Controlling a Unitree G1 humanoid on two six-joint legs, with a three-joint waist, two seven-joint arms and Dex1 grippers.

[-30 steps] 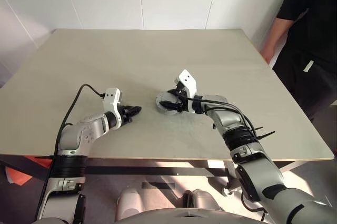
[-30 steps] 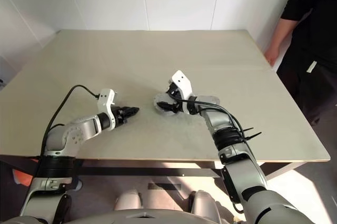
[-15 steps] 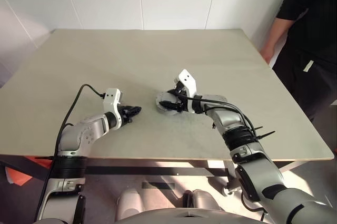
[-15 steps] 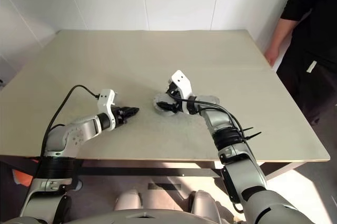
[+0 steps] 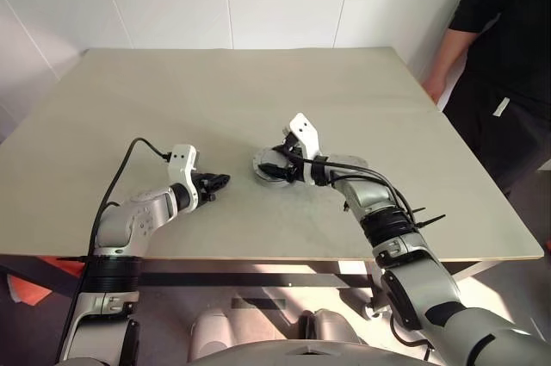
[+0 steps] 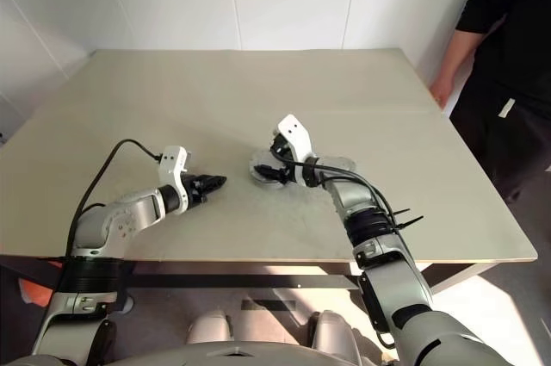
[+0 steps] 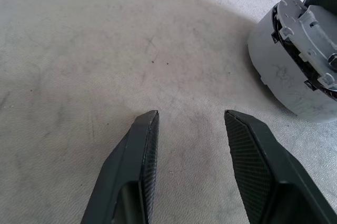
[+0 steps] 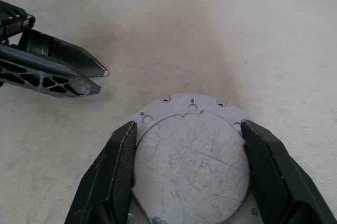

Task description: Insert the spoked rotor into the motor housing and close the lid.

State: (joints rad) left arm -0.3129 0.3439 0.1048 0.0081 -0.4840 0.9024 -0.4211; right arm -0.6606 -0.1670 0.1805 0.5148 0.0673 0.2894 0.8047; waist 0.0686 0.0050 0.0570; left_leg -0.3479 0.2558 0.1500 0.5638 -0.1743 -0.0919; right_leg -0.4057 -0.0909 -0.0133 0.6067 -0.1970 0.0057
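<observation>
Grips the motor housing [image 8: 192, 161] with the right gripper [image 8: 187, 126], one black finger pressed to each side of its round rim. Shows a flat, scratched grey top face there, ringed by a flange with small holes; hard to tell from this angle whether that face is a separate part seated on the body. Rests the housing on the table [image 5: 215, 90], a little toward 5 o'clock from the tabletop's middle in the head views.

Keeps nothing in the left gripper [image 7: 189, 116]: fingers spread apart, tips low over bare tabletop and aimed at the housing. Sits at about 9 o'clock from the housing, near it but clear of it, with a strip of table between fingertips and grey wall.

Farther out, at roughly 2 o'clock from the housing, finds a person in black [image 5: 508, 56] standing by the table's edge, one hand [image 5: 433, 89] hanging close to that edge.
</observation>
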